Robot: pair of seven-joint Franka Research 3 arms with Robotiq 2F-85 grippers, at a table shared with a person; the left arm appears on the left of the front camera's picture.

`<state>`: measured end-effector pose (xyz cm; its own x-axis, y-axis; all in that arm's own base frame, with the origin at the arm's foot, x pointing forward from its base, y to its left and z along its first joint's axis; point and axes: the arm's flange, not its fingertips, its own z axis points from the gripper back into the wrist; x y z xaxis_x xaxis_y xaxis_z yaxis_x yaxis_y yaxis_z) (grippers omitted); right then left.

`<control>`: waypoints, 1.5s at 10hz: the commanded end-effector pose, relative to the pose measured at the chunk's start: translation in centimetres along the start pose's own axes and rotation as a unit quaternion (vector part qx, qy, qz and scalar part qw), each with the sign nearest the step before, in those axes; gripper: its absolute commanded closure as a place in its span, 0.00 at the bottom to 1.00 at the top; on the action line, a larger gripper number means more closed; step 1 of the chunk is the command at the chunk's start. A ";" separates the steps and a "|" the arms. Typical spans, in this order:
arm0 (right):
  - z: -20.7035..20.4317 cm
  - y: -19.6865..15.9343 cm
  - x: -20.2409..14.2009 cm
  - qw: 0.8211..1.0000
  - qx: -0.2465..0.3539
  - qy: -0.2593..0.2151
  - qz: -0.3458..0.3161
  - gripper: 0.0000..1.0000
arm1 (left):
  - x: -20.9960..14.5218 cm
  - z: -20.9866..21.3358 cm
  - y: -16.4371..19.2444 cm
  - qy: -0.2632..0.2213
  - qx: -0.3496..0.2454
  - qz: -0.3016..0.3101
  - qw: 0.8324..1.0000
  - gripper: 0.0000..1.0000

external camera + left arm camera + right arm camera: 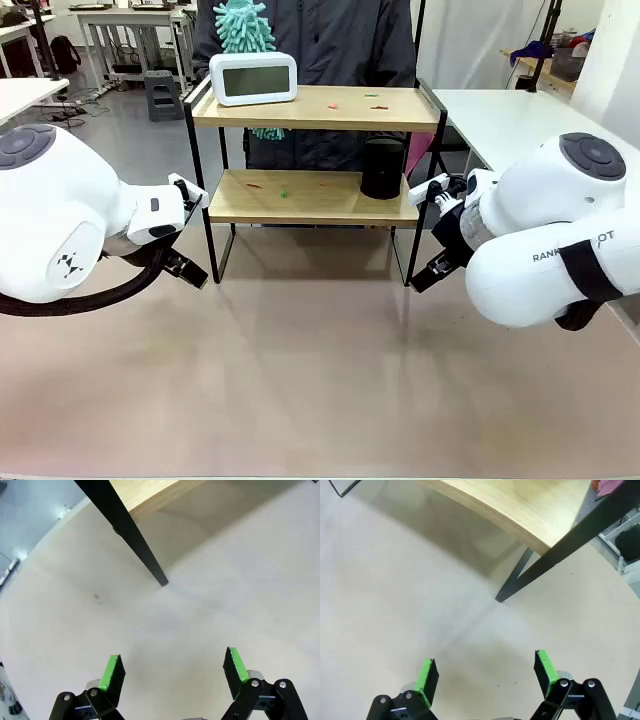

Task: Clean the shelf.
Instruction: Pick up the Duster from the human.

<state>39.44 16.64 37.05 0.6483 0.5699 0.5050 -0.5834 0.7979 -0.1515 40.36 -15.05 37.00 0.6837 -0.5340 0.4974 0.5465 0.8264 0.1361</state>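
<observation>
Our left gripper (172, 662) hangs empty, jaws spread wide above the smooth tan tabletop (300, 360), a thin black shelf leg (135, 535) at its twelve o'clock. The shelf (300, 118) — two pale wooden boards in black metal — stands at our twelve o'clock, bearing a white clock (253, 78), coloured scraps (378, 106) and a black cylinder (381, 168). Our right gripper (485, 672) gapes just as wide, gripping nothing, a second leg (560, 550) at its twelve o'clock.
</observation>
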 end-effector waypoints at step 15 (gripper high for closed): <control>19.8 -13.8 -9.1 0.864 0.330 -0.114 -0.362 0.00 | -6.8 21.2 10.9 -0.107 -0.269 0.224 0.931 0.00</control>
<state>33.22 5.32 48.26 0.8347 0.3437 0.4302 -0.5202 0.7484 0.4114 33.15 -7.35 51.32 0.7417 -0.3361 0.5805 0.6363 0.6264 -0.4503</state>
